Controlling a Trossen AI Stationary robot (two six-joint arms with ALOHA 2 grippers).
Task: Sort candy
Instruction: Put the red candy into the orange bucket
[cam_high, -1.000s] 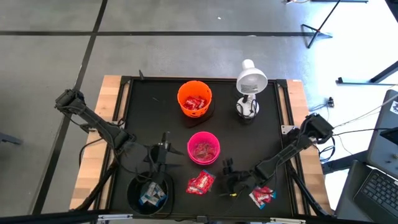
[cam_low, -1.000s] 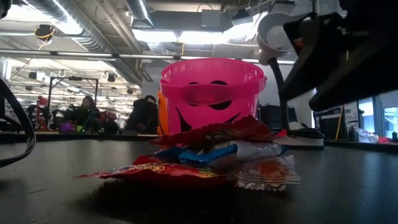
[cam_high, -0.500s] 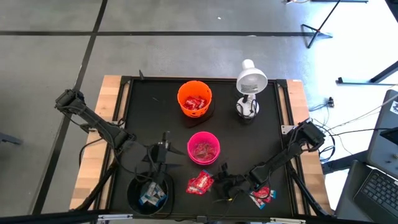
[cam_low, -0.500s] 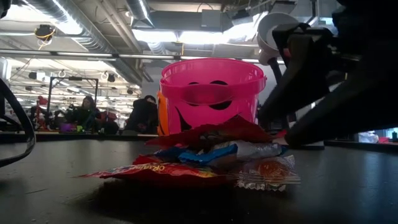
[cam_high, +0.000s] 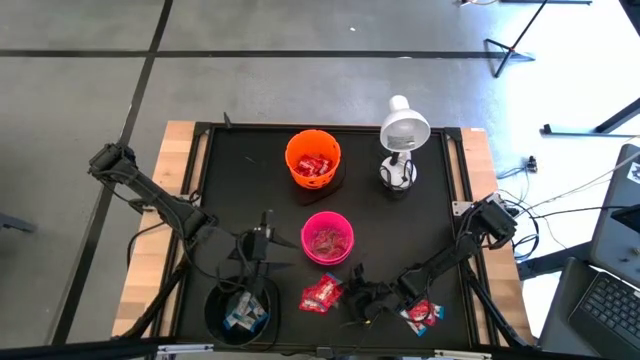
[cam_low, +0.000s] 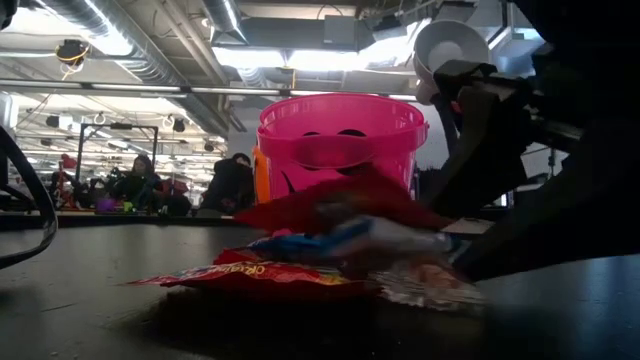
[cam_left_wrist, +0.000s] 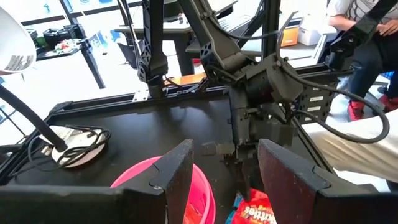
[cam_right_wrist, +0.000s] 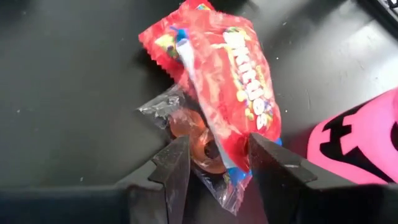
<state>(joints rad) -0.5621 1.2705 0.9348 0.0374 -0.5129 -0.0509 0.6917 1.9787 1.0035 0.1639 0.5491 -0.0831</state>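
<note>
A pile of candy (cam_high: 323, 293) lies on the black table in front of the pink bowl (cam_high: 327, 238). It holds a red pack (cam_right_wrist: 230, 81), a clear-wrapped orange sweet (cam_right_wrist: 193, 134) and blue-and-silver pieces (cam_low: 330, 240). My right gripper (cam_right_wrist: 217, 146) is open and low at the pile's right end (cam_high: 358, 297), with its fingers on either side of that end. My left gripper (cam_high: 262, 243) hangs open and holds nothing, above the table between the black bowl (cam_high: 240, 312) and the pink bowl. My right gripper comes slanting down from the table's right onto the pile's right end. The clear-wrapped orange sweet (cam_right_wrist: 202, 152) lies between the two open fingers. The red pack's lower edge (cam_right_wrist: 252, 146) lies against one finger's inner side. The pile rests on the table.
The orange bowl (cam_high: 313, 160) holds red packs at the far middle, with a white desk lamp (cam_high: 402, 135) to its right. A second small heap of candy (cam_high: 422, 315) lies near the front right, beside my right arm. The black bowl holds blue-and-silver pieces.
My right gripper has sunk and gone toward the table's left and near edge, up to the pile. The pile's upper packs have stirred and risen a little. The bottom red pack has stayed where it was.
</note>
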